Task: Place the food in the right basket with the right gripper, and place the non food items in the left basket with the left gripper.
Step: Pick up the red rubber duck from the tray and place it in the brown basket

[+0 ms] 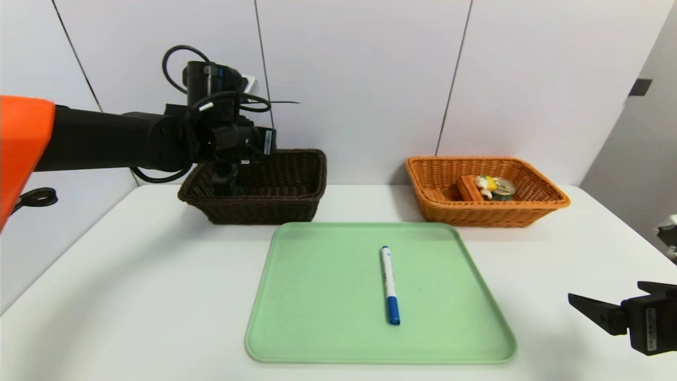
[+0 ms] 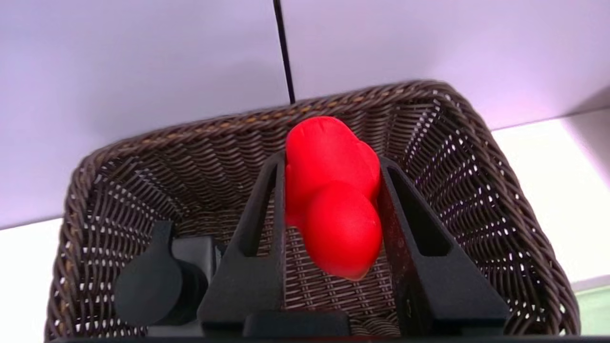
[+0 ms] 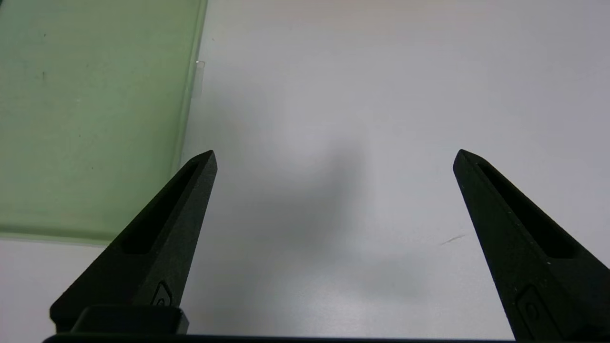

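My left gripper [image 1: 227,182] reaches over the dark brown wicker basket [image 1: 296,174] at the back left. In the left wrist view the left gripper [image 2: 332,159] is shut on a soft red lumpy object [image 2: 333,205], held above the dark basket [image 2: 476,157]. A blue and white pen [image 1: 390,283] lies on the green tray [image 1: 317,317]. The orange basket [image 1: 534,211] at the back right holds a can [image 1: 502,188] and an orange box [image 1: 468,188]. My right gripper [image 1: 608,297] hovers open at the table's front right with nothing between its fingers [image 3: 157,238].
A black and grey item [image 2: 157,276] lies in the dark basket below my left fingers. The green tray's edge [image 3: 181,143] lies close beside the right gripper [image 3: 336,153], which hangs over bare white table [image 3: 333,71]. A wall stands right behind both baskets.
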Robot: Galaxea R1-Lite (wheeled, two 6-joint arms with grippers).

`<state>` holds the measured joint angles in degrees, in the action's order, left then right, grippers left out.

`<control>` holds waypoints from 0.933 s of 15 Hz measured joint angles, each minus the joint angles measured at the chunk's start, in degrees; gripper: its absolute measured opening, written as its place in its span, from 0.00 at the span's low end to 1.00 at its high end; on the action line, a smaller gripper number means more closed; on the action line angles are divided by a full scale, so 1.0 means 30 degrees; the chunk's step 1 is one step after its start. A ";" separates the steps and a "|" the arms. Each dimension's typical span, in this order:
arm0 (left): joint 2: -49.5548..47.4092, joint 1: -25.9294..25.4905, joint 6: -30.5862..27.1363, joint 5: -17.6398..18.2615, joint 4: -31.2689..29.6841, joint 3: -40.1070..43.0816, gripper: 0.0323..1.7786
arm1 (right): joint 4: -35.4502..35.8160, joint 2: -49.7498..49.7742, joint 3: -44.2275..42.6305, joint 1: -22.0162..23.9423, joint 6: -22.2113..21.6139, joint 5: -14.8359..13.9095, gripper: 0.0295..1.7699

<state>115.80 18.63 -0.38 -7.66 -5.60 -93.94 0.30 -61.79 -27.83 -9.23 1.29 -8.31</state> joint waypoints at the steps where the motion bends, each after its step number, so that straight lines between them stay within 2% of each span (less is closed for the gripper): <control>1: 0.0345 0.0037 0.0081 0.0008 0.0378 -0.0447 0.33 | 0.0000 0.0000 0.0024 0.0008 0.0000 0.0008 0.97; 14: 0.2385 0.0597 0.0337 -0.0028 0.0849 -0.0634 0.31 | 0.0825 -0.0561 0.0240 0.0008 0.0000 0.0024 0.97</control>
<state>122.95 20.42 0.63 -7.74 -3.05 -95.84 2.78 -63.48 -27.11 -9.20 1.29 -8.24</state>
